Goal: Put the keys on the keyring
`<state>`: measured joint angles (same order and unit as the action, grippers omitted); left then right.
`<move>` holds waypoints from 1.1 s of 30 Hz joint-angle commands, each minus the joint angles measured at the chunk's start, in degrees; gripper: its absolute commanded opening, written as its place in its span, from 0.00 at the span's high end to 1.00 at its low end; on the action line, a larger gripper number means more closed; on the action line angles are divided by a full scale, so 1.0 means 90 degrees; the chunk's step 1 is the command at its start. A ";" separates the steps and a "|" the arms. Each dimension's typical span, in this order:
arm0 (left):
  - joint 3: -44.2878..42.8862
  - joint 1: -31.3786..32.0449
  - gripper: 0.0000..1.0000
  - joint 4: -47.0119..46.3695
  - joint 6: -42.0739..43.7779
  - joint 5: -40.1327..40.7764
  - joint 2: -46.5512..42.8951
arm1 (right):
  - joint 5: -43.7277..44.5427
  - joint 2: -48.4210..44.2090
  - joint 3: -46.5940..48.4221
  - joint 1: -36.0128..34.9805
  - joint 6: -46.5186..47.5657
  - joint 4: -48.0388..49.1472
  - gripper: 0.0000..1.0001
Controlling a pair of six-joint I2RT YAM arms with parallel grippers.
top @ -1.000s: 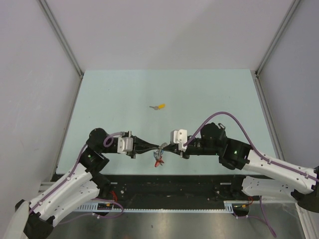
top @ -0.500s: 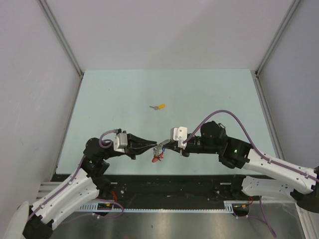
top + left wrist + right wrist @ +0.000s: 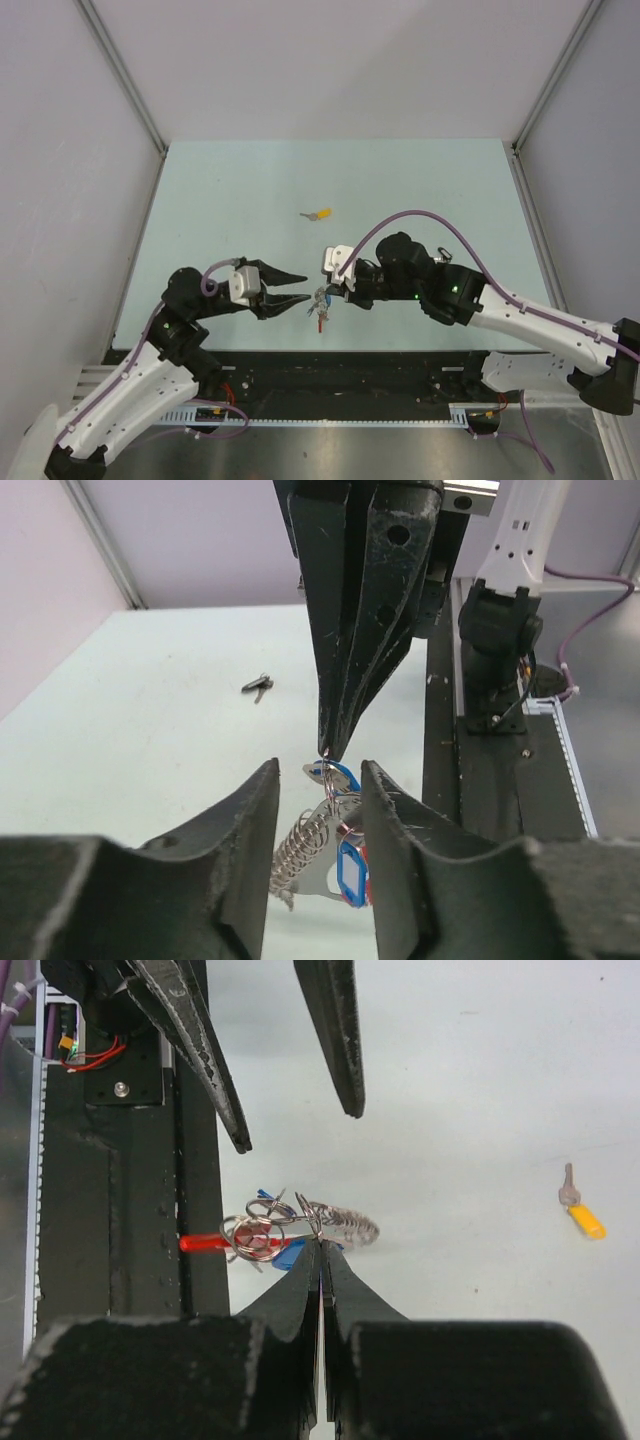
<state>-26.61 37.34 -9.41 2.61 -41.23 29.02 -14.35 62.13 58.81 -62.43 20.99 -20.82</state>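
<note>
Closest to the arm bases, the right tool (image 3: 320,1247) is clenched, its tips pinched together on the thin wire of the keyring (image 3: 328,771). The whole bunch hangs from that pinch, lifted off the counter (image 3: 220,200) near its front edge. Below the right tool's tips dangle a short coiled chain (image 3: 300,846), a red strap (image 3: 200,1243) and the blue-capped key (image 3: 351,872). The key hangs close against the chain.

Facing the right tool, the left tool (image 3: 305,286) has its jaws apart and grasps nothing. The bunch sits just ahead of its fingertips, not between them, and the wrist views do not show either finger touching it.

As a judgement, the blue-capped key seems to be carried by the ring, since it hangs with the bunch and nothing else holds it. Whether it is threaded all the way round the wire is too fine to tell. A tangle of small silver loops beside the right tool's tips cannot be sorted out either.

Farther out, well beyond both tools, the yellow-capped key (image 3: 321,214) lies flat and alone on the counter. That one is not yet on the ring, so the task looks partly done. What is left is to fetch this key and work it onto the ring.
</note>
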 commanded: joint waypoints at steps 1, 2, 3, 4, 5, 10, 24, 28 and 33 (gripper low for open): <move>-0.0841 -0.0018 0.55 0.1531 0.0901 -0.0213 0.0408 | 0.0266 0.0059 0.0517 -0.0065 -0.0174 -0.0196 1.00; -0.0890 -0.0018 0.54 0.1582 0.0863 -0.0233 0.0525 | 0.0295 0.0098 0.0536 -0.0074 -0.0203 -0.0216 1.00; -0.0920 -0.0018 0.53 0.1631 0.0833 -0.0243 0.0584 | 0.0334 0.0118 0.0556 -0.0075 -0.0233 -0.0226 1.00; -0.0978 -0.0018 0.52 0.1738 0.0755 -0.0243 0.0623 | 0.0402 0.0167 0.0556 -0.0084 -0.0281 -0.0236 1.00; -0.0998 -0.0009 0.52 0.1836 0.0726 -0.0214 0.0682 | 0.0451 0.0196 0.0556 -0.0084 -0.0311 -0.0236 1.00; -0.1203 0.0089 0.51 0.2461 0.0803 0.0157 0.0907 | 0.0657 0.0352 0.0556 -0.0104 -0.0418 -0.0255 1.00; -0.1418 0.0460 0.58 0.2540 0.0959 0.0479 0.1727 | 0.0735 0.0636 0.0556 -0.0123 -0.0653 -0.0187 1.00; -0.1438 0.0480 0.62 0.2549 0.1135 0.0500 0.1834 | 0.0735 0.0655 0.0556 -0.0152 -0.0672 -0.0158 1.00; -0.1409 0.0489 0.64 0.2462 0.1233 0.0500 0.1952 | 0.0696 0.0675 0.0556 -0.0162 -0.0692 -0.0138 1.00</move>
<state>-36.99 41.25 14.02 11.57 -37.08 46.09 -8.19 68.20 60.90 -63.55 15.88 -24.64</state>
